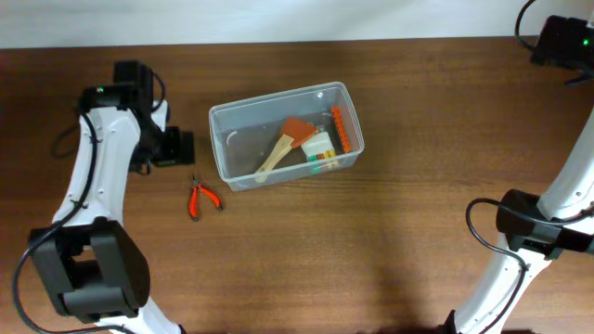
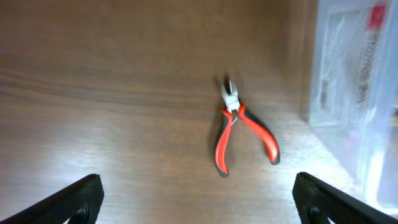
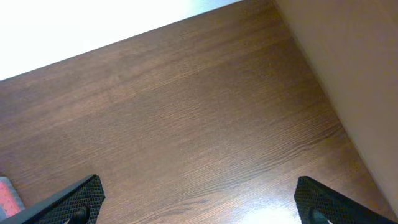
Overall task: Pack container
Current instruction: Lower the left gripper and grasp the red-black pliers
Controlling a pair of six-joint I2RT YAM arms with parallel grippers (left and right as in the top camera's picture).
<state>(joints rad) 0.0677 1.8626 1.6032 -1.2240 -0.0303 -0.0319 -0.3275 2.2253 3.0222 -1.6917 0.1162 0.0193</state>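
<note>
One pair of pliers (image 2: pixel 233 116) lies beside one container (image 1: pixel 278 96), with left gripper (image 2: pixel 199 199) and right gripper (image 3: pixel 199 199) both spread wide.

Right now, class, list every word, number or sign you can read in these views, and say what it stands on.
None can be read.
On the container, left wrist view: grey printed lines and a red patch, too blurred.
On the white box inside it, overhead view: coloured stripes, too small.

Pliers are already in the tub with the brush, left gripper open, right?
No: the pliers lie on the table beside the tub, as the overhead view shows. The brush is inside, and the left gripper is open.
</note>
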